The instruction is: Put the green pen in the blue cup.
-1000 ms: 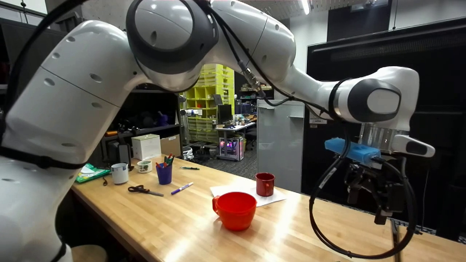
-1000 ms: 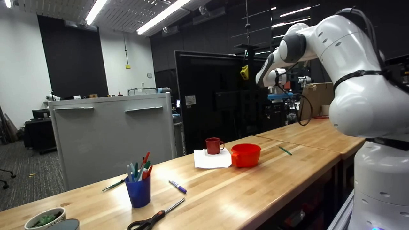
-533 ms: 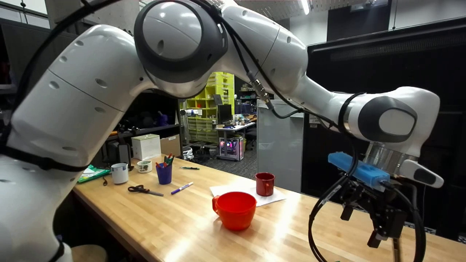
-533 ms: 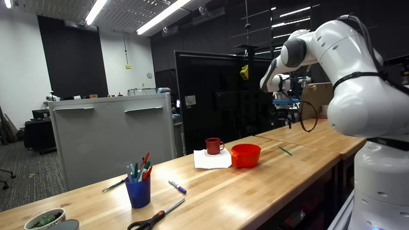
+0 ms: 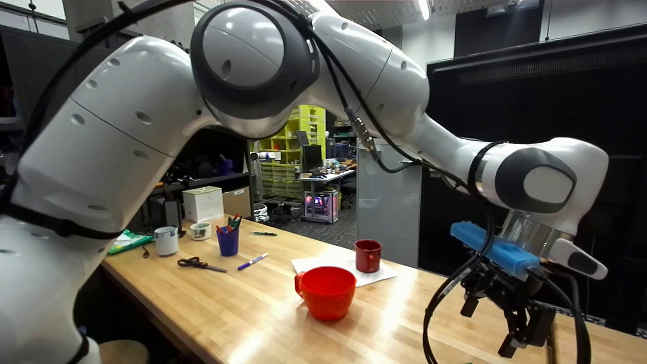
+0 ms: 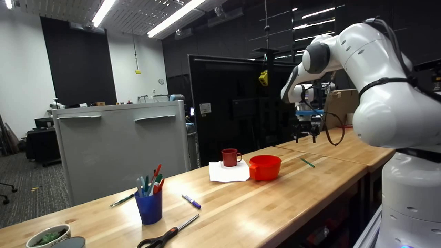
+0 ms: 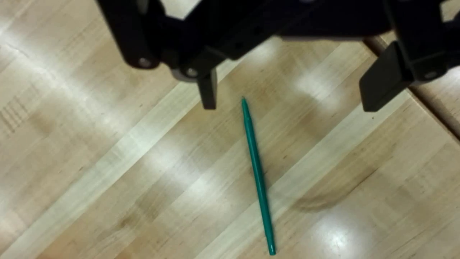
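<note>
Seems barely begun, with the gripper (image 7: pixel 289 108) empty between spread jaws, yet to grasp the green pen (image 6: pixel 307 162) lying, in an exterior view, right of the red bowl (image 6: pixel 266 168) and carry it to the blue cup (image 6: pixel 149 208), near left.

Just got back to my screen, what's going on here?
The robot arm holds nothing yet: its pincer hangs open above the table, where a green pen lies untouched. The blue cup stands upright farther along, past the red bowl, with several pens in it. Picking up the green pen is probably the next step.
</note>
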